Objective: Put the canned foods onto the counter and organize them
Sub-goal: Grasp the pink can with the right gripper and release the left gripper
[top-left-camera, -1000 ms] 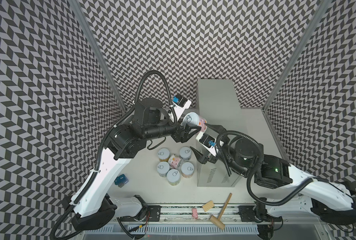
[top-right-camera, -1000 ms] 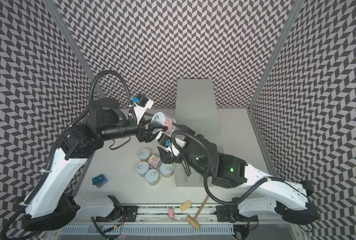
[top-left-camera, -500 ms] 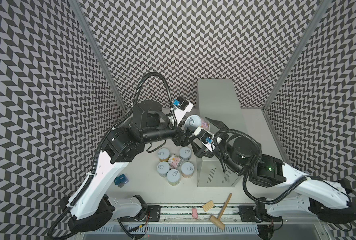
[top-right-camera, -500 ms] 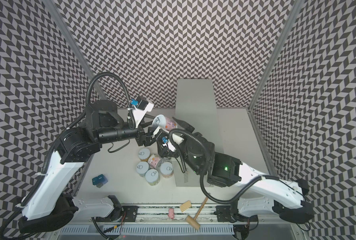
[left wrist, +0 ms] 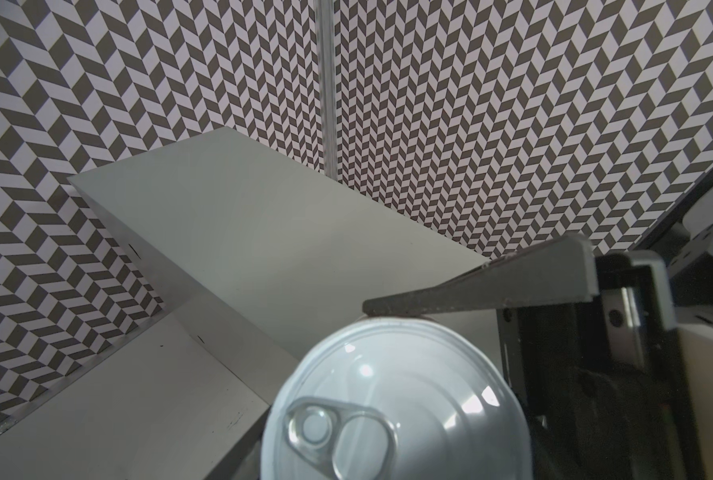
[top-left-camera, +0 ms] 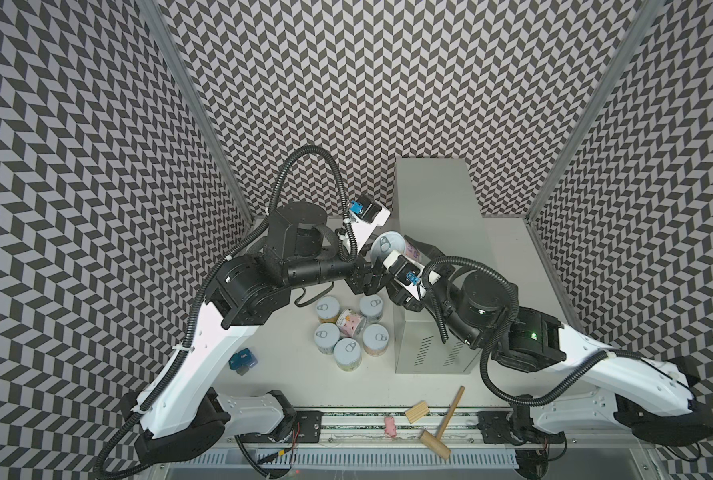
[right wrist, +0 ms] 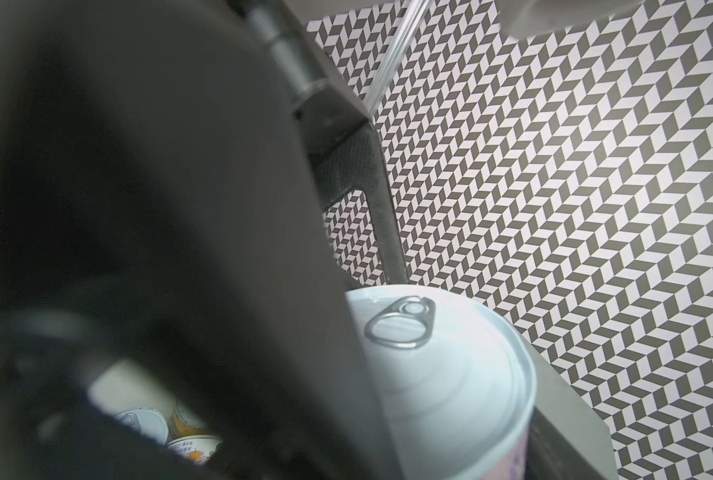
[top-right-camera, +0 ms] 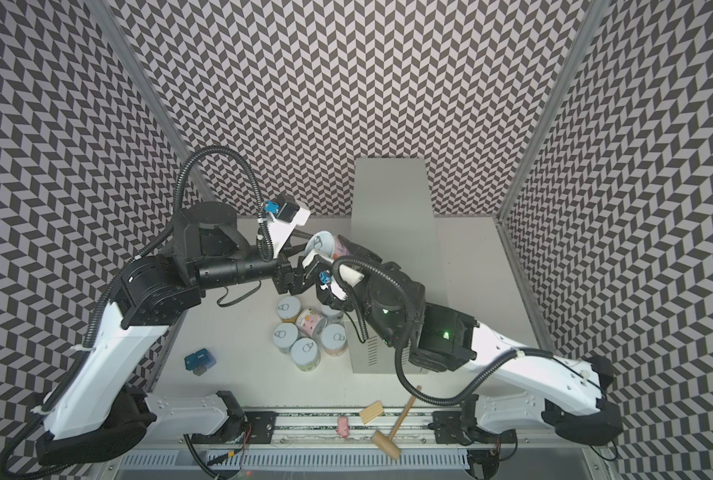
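The can (top-left-camera: 388, 247), pink-labelled and tipped with its lid toward the left arm, hangs in the air at the counter's (top-left-camera: 438, 199) left edge, about midway along it. We see the left gripper (top-left-camera: 377, 269) clamped on it from the left and the right gripper (top-left-camera: 409, 257) closed on it from the right. Only the left wrist view shows a grey finger (left wrist: 471, 291) of the right gripper lying against the can's rim, with the counter's flat top beyond; the left gripper's own fingers are hidden there. The right wrist view gives the pull-tab close up and, below it to the left, parts of three other cans (top-left-camera: 348, 328). Both top views show six of these clustered on the worktop (top-left-camera: 296, 386) just beside the counter's left wall, five upright around one on its side.
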Motion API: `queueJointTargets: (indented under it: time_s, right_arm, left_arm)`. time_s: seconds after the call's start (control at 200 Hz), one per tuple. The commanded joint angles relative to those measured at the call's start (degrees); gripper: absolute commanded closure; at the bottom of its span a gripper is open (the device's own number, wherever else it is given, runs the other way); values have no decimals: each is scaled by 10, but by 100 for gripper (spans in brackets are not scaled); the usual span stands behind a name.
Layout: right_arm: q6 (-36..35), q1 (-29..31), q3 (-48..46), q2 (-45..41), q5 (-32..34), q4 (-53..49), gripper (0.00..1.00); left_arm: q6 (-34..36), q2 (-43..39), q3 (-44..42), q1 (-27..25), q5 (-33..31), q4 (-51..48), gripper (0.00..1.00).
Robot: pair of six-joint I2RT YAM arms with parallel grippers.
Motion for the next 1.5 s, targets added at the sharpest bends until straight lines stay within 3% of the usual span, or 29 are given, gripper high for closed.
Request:
queueJointTargets:
  time_s: [0.0, 0.11, 0.215, 0.481, 0.616, 0.771, 0.951, 1.136, 1.492]
  right_arm:
    - [43, -13, 21, 1, -13, 8, 36]
    - [58, -27, 8, -14, -27, 15, 38]
    - [84, -53, -1, -29, -53, 18, 39]
    - [183, -183, -45, -79, -155, 45, 40]
    - [249, -287, -50, -80, -232, 50, 40]
    - [305, -401, -29, -46, -327, 56, 40]
    - [344, -504, -34, -13, -446, 130, 40]
    - [332, -546, -21, 42, -506, 172, 40]
    - [310, -574, 40, 148, -528, 198, 38]
  left_arm:
    - [8, -13, 12, -6, -2, 45, 42]
    - [4, -6, 21, -6, 0, 51, 29]
    - [-5, -3, 25, -6, -6, 64, 0]
    - [-21, -28, 2, -4, -97, 114, 0]
    - [-18, -35, -24, -4, -119, 127, 0]
    - [4, -68, -103, -4, -113, 168, 0]
    - [30, -104, -186, -4, -79, 209, 0]
    - [43, -93, -193, -4, -59, 198, 0]
    - [48, -128, -249, -5, -12, 245, 0]
